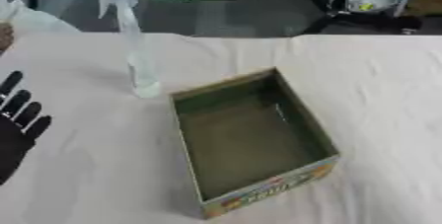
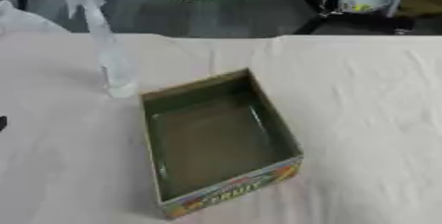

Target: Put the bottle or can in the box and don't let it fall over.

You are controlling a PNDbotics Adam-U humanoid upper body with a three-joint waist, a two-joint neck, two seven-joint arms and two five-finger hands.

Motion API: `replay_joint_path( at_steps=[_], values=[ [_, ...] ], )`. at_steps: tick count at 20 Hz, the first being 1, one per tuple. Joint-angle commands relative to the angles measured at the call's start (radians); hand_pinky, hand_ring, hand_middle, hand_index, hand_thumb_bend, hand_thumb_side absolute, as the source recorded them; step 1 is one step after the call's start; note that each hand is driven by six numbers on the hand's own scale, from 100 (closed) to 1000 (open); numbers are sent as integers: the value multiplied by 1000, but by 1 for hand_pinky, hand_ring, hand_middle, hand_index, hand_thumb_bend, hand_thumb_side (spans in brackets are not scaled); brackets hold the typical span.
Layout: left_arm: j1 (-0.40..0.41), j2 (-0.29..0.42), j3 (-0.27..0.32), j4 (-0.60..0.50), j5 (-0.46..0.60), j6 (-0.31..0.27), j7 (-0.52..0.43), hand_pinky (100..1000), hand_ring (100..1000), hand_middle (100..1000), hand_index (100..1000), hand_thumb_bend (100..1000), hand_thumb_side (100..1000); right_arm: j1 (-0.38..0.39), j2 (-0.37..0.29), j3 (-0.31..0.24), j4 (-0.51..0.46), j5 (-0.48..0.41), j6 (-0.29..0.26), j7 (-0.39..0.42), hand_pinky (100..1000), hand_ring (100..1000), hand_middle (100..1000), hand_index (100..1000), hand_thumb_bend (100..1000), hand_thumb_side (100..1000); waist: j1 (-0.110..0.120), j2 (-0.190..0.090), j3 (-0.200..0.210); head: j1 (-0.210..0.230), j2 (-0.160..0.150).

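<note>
- One robot hand shows at the near left edge of the bench: the left one, black, fingers straight and spread, pointing up the cloth and holding nothing. It sits well apart from the bottle. The right robot hand is nowhere to be seen.
- Next out, in the middle of the bench, stands the box, an open carton with a dull green inside and bright printing on its near wall. It sits askew and looks empty.
- Just beyond the box's far-left corner stands the bottle, upright on the cloth, near the box but not touching it as far as I can tell.
- Tall, thin and pale, nearly see-through, with what looks like a spray head on top, it strikes me as light plastic, likely smooth and slippery, and top-heavy on a small foot, so easy to tip.
- My guess: take it round the lower body, not the narrow neck or head, keep it vertical, and set it flat on the box floor.
</note>
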Motion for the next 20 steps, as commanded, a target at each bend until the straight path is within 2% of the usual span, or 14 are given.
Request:
replay_joint_path(
  at_steps=[1, 9, 20],
  values=[
    [-34, 0, -9, -20, 10, 6, 15, 100, 292, 343, 978, 434, 1000, -12, -31, -1, -14, -5, 1, 2, 845, 920, 1000, 995, 100, 691, 2, -26, 1, 0, 3],
    [-100, -32, -41, -20, 19, 26, 61, 100, 263, 338, 963, 442, 1000, -16, -31, 2, -17, -9, 4, 0, 845, 920, 1000, 994, 100, 691, 3, -31, 1, 3, 3],
    [-156, -44, -31, -20, 41, 28, 160, 100, 241, 340, 965, 458, 1000, -18, -28, 4, -17, -11, 6, 4, 845, 921, 1000, 995, 100, 691, 3, -26, 1, 7, 5]
  ],
)
